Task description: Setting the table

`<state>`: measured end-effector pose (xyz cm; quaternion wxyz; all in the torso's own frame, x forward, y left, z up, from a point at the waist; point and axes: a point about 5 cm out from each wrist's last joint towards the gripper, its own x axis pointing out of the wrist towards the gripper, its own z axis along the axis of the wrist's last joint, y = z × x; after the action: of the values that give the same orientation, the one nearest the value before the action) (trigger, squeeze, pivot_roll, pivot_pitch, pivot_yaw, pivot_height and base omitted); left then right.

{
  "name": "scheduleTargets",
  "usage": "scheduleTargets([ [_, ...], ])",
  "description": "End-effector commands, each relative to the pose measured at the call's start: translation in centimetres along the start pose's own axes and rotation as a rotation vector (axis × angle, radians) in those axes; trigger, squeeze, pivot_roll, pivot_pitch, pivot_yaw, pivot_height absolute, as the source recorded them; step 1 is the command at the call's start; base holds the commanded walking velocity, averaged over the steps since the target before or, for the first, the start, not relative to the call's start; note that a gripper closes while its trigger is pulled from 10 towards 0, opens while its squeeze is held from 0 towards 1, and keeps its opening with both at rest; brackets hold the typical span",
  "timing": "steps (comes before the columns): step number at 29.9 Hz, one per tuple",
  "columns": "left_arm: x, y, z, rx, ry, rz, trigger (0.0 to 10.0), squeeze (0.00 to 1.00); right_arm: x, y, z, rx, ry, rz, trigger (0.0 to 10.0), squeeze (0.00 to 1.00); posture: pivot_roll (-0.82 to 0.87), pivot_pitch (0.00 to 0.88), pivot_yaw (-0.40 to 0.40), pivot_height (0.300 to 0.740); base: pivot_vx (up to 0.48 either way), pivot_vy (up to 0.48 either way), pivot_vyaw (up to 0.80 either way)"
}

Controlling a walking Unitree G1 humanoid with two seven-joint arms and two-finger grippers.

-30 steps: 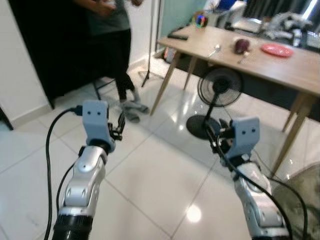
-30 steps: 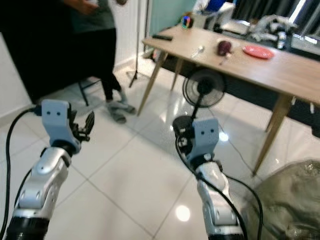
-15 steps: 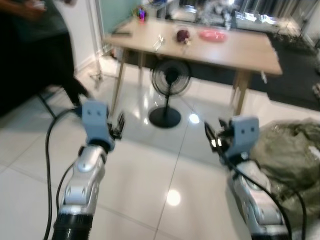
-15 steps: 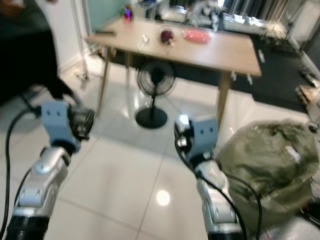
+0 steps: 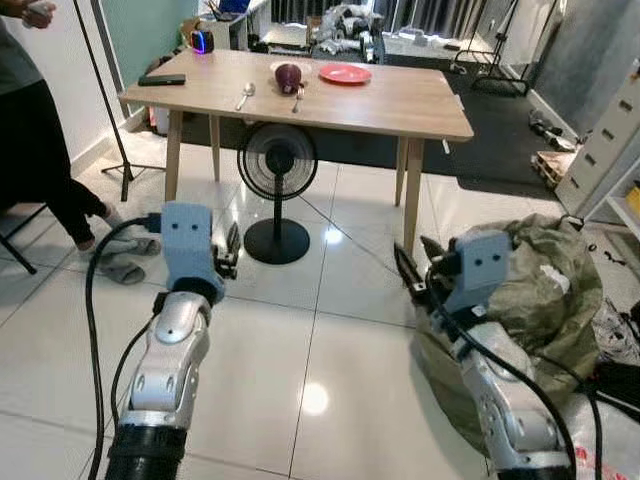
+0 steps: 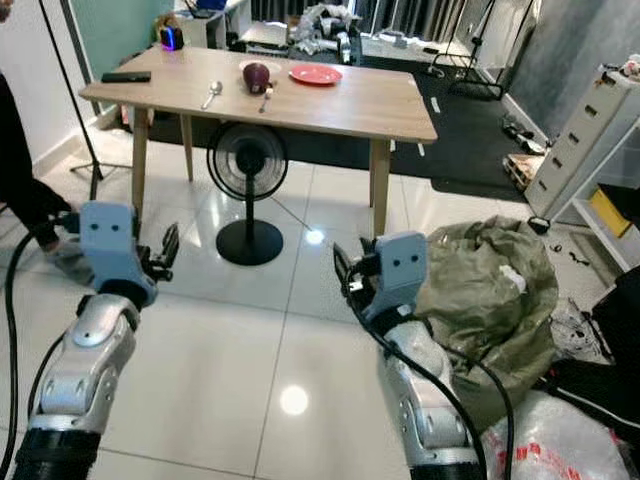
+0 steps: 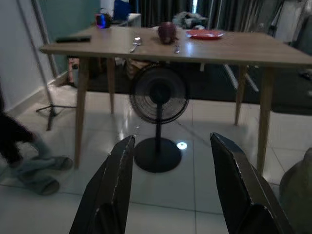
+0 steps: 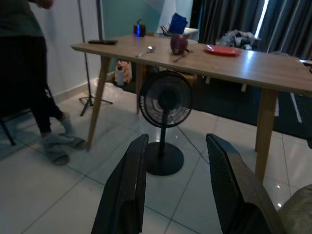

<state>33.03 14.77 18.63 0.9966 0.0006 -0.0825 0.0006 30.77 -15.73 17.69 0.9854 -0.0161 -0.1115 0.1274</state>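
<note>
A wooden table (image 5: 420,105) stands a few steps ahead of me. On it lie a red plate (image 5: 345,73), a dark purple round object (image 5: 288,75), a spoon (image 5: 246,95), a fork (image 5: 299,95) and a black remote (image 5: 162,80). My left gripper (image 5: 230,248) is raised in front of me over the floor, open and holding nothing. My right gripper (image 5: 412,268) is held up the same way, open and empty. Both wrist views look between the fingers (image 7: 114,185) (image 8: 127,190) toward the table, far out of reach.
A black floor fan (image 5: 278,165) stands under the table's near edge. A large green bag (image 5: 545,290) lies on the floor at my right, close to the right arm. A person (image 5: 40,130) and a thin stand (image 5: 115,120) are at the left. Drawers (image 5: 610,140) are at the far right.
The whole view has swung round, so the table has shifted from the upper right to straight ahead, and the green bag has come further into view. Both grippers stay raised and open.
</note>
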Motion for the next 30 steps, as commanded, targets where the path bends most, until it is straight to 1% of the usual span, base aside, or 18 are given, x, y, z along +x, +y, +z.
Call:
scheduleTargets([
  [1, -0.1, 0.3, -0.2, 0.016, 0.009, 0.007, 10.0, 0.00, 0.4, 0.0, 0.2, 0.019, -0.008, -0.002, 10.0, 0.00, -0.08, 0.000, 0.017, 0.740, 0.480, 0.000, 0.00],
  [15, -0.3, 0.1, -0.2, 0.013, 0.004, 0.004, 10.0, 0.00, 0.2, -0.1, 0.0, 0.029, 0.000, 0.006, 10.0, 0.00, -0.08, 0.000, 0.021, 0.740, 0.480, 0.000, 0.00],
  [18, -0.9, 0.0, -0.6, 0.018, 0.015, -0.006, 10.0, 0.00, -0.2, 0.0, -0.1, 0.014, 0.014, 0.040, 10.0, 0.00, -0.08, 0.000, 0.026, 0.740, 0.480, 0.000, 0.00],
  [22, -2.3, 0.5, -1.7, 0.038, 0.053, -0.005, 10.0, 0.00, -0.8, 0.1, -0.5, 0.003, 0.036, 0.064, 10.0, 0.00, -0.06, 0.000, 0.019, 0.740, 0.480, 0.000, 0.00],
  [25, -3.0, 0.8, -2.2, 0.050, 0.070, 0.005, 10.0, 0.00, -0.8, 0.2, -0.6, 0.004, 0.042, 0.071, 10.0, 0.00, -0.05, 0.000, 0.013, 0.740, 0.480, 0.000, 0.00],
  [26, -3.7, 1.2, -2.7, 0.058, 0.089, 0.019, 10.0, 0.00, -0.6, 0.3, -0.7, 0.008, 0.046, 0.083, 10.0, 0.00, -0.03, 0.000, -0.002, 0.740, 0.480, 0.000, 0.00],
  [27, -3.7, 1.2, -2.7, 0.058, 0.089, 0.019, 10.0, 0.00, -0.6, 0.3, -0.7, 0.008, 0.046, 0.083, 10.0, 0.00, -0.03, 0.000, -0.002, 0.740, 0.480, 0.000, 0.00],
  [29, -4.3, 1.5, -3.0, 0.062, 0.103, 0.034, 10.0, 0.00, -0.4, 0.6, -0.8, 0.013, 0.050, 0.102, 10.0, 0.00, -0.03, 0.000, -0.007, 0.740, 0.480, 0.000, 0.00],
  [30, -4.3, 1.5, -3.0, 0.062, 0.103, 0.034, 10.0, 0.00, -0.4, 0.6, -0.8, 0.013, 0.050, 0.102, 10.0, 0.00, -0.03, 0.000, -0.007, 0.740, 0.480, 0.000, 0.00],
])
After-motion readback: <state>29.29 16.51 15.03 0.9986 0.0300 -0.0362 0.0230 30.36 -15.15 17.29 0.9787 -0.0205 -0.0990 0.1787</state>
